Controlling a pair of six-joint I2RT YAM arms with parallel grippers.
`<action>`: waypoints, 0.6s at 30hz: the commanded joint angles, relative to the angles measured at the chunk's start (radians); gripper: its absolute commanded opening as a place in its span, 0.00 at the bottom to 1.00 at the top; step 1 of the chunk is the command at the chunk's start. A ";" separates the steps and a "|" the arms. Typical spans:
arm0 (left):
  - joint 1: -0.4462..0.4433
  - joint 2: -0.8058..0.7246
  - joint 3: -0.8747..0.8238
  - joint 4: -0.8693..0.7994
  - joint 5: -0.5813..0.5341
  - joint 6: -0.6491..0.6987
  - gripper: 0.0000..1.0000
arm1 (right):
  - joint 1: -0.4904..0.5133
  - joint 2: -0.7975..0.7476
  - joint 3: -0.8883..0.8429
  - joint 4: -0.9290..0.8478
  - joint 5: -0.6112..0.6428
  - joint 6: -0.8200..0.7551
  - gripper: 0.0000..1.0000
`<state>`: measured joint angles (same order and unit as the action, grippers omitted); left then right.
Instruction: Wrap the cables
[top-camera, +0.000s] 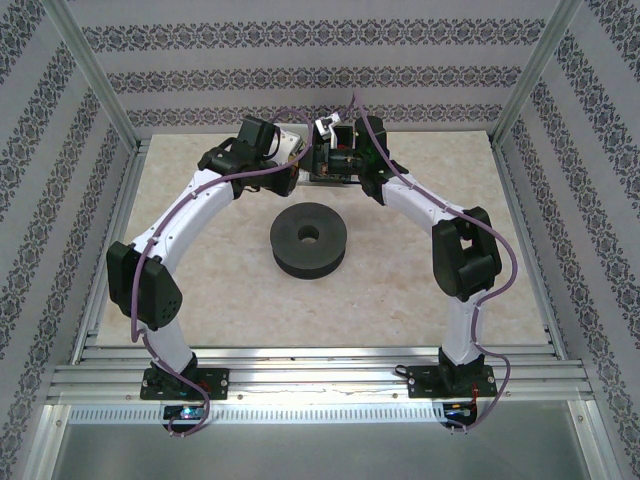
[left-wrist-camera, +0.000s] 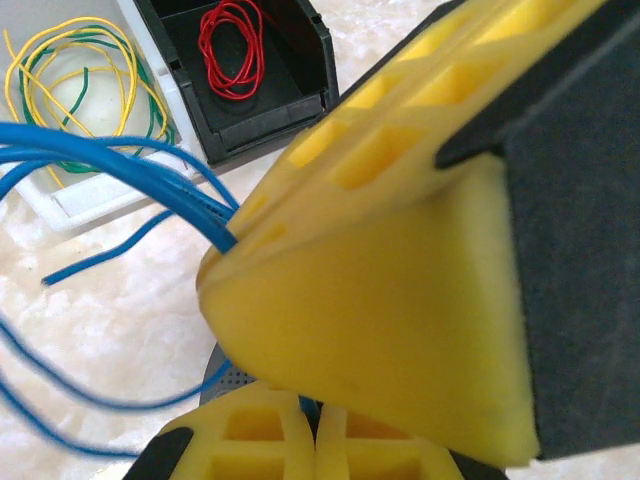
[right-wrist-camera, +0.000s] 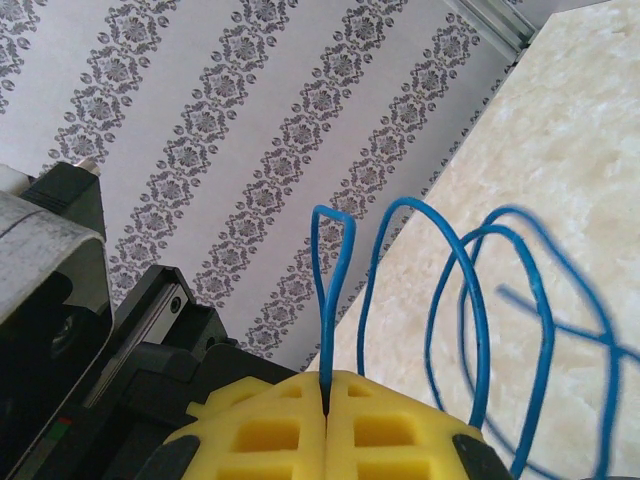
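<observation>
The cables (left-wrist-camera: 100, 165) are thin blue wire, several strands fanning left over the table in the left wrist view. My left gripper (left-wrist-camera: 316, 410) is shut, with a bit of blue wire pinched at the top of its yellow fingers. Right above it the right gripper's yellow fingers (left-wrist-camera: 400, 280) hold the same bundle. In the right wrist view my right gripper (right-wrist-camera: 327, 380) is shut on a narrow loop of the cables (right-wrist-camera: 332, 260), and wider blue loops (right-wrist-camera: 470, 300) hang to its right. From above, both grippers (top-camera: 320, 152) meet at the far middle of the table.
A black spool (top-camera: 308, 238) lies flat mid-table, nearer than the grippers. A black bin (left-wrist-camera: 300, 90) holds a red wire coil (left-wrist-camera: 232, 50). Beside it a white tray (left-wrist-camera: 90, 205) holds yellow and green wires (left-wrist-camera: 70, 90). Patterned walls enclose the table.
</observation>
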<state>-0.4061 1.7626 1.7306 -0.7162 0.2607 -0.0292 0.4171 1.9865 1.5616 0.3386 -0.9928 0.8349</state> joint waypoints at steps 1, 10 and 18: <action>-0.004 -0.004 0.019 0.004 -0.009 -0.007 0.00 | 0.011 -0.004 0.017 0.024 -0.022 -0.006 0.00; -0.002 -0.034 -0.002 0.043 0.010 -0.020 0.00 | -0.035 -0.069 -0.053 0.013 -0.020 -0.053 0.38; -0.002 -0.049 -0.008 0.062 0.059 -0.032 0.00 | -0.200 -0.206 -0.264 0.028 -0.013 -0.087 0.60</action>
<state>-0.4057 1.7569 1.7290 -0.6960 0.2848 -0.0414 0.2661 1.8549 1.3613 0.3435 -0.9997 0.7902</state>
